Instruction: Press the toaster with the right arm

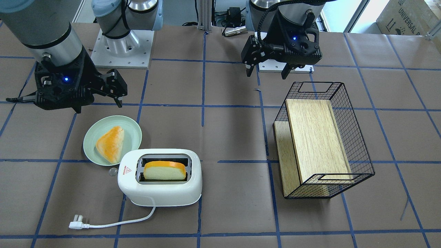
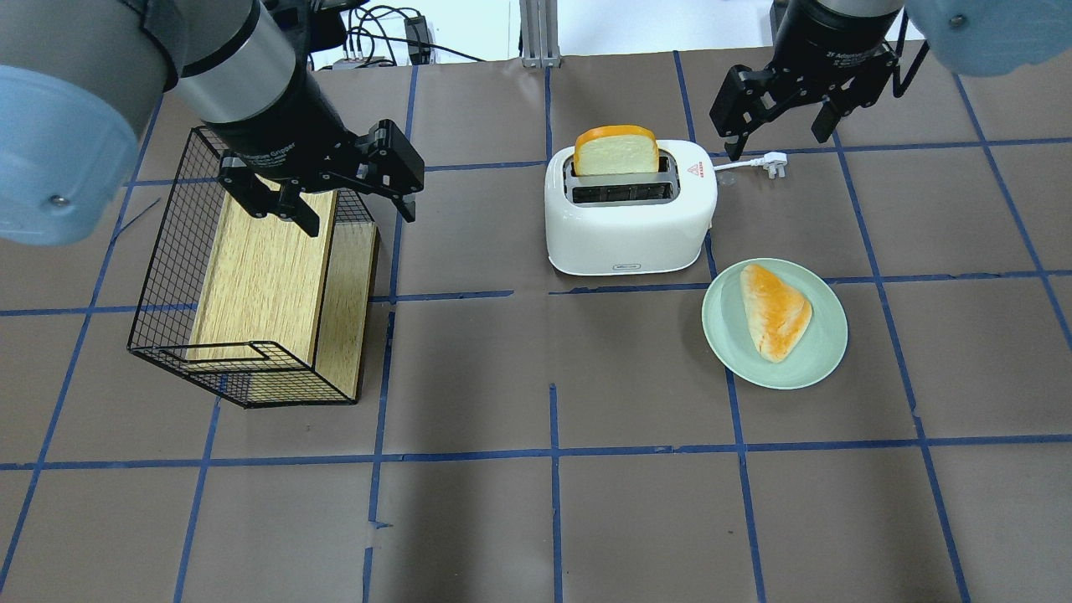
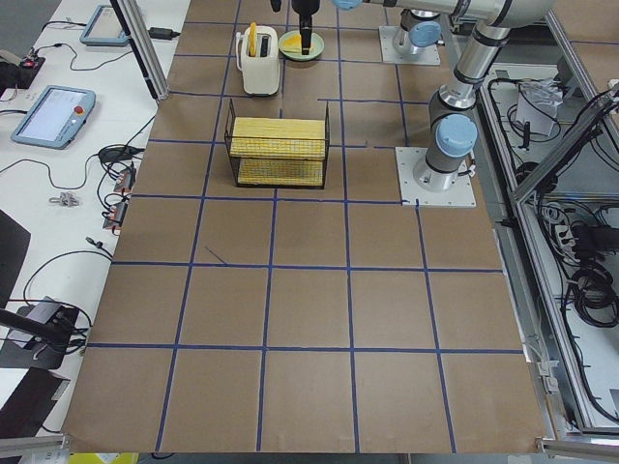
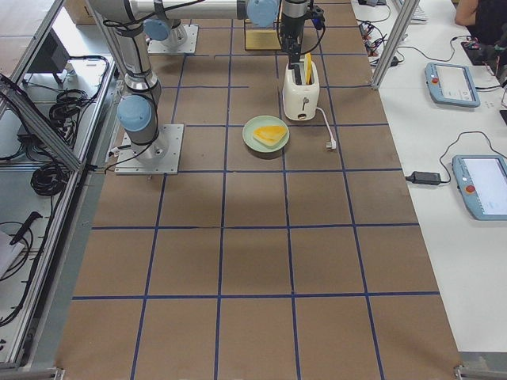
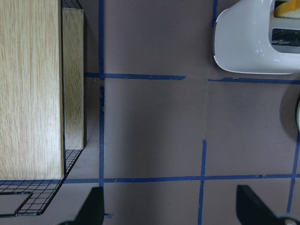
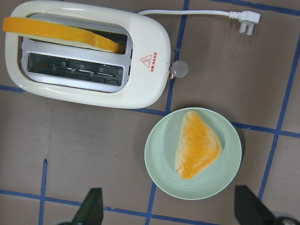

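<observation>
Overhead exterior: one toaster, one plate, one basket.

Light: bright, even, overhead
Glare: soft sheen on toaster
Shadows: faint, soft-edged, at toaster's base
Focus: sharp throughout

Overhead and front cameras face each other, both looking down on the toaster

toaster cropped top-right, basket cropped left
</observation>
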